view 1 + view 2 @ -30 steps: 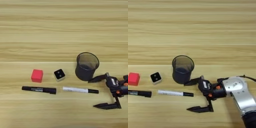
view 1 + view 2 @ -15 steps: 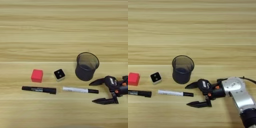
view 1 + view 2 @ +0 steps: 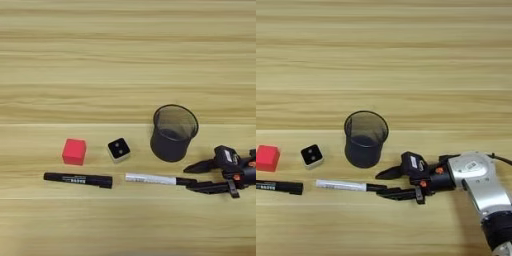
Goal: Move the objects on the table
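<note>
Black with white print, the all-black marker (image 3: 78,179) lay leftmost on the table (image 3: 125,55), below a red cube (image 3: 74,151) and a die (image 3: 119,149); next the white marker (image 3: 155,179), the mesh pen cup (image 3: 173,132) upright behind, and the right gripper (image 3: 383,183) parted around the marker's cap, gripping nothing

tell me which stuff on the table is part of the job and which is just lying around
Part of the job:
- black mesh pen cup, upright
- white marker, black cap end between the claw's open fingers
- black marker

Just lying about:
- red cube
- black and white die
</note>
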You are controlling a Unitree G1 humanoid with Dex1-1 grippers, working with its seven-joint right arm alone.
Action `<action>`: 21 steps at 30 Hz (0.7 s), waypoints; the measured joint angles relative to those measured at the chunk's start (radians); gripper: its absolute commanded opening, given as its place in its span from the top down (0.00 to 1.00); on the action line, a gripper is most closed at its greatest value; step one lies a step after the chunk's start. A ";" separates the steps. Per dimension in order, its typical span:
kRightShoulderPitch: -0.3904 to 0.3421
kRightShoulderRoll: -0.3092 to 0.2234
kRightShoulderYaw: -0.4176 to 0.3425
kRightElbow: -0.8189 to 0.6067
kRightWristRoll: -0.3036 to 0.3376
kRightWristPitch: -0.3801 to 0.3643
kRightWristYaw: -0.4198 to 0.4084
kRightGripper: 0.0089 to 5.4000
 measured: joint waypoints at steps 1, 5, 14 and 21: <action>0.000 0.000 -0.001 0.001 0.000 0.000 0.000 0.80; 0.000 -0.005 -0.011 0.002 -0.001 0.000 0.002 0.87; 0.000 -0.007 -0.038 -0.010 0.013 0.004 0.005 0.87; -0.017 -0.005 -0.089 -0.102 0.113 0.061 0.025 0.87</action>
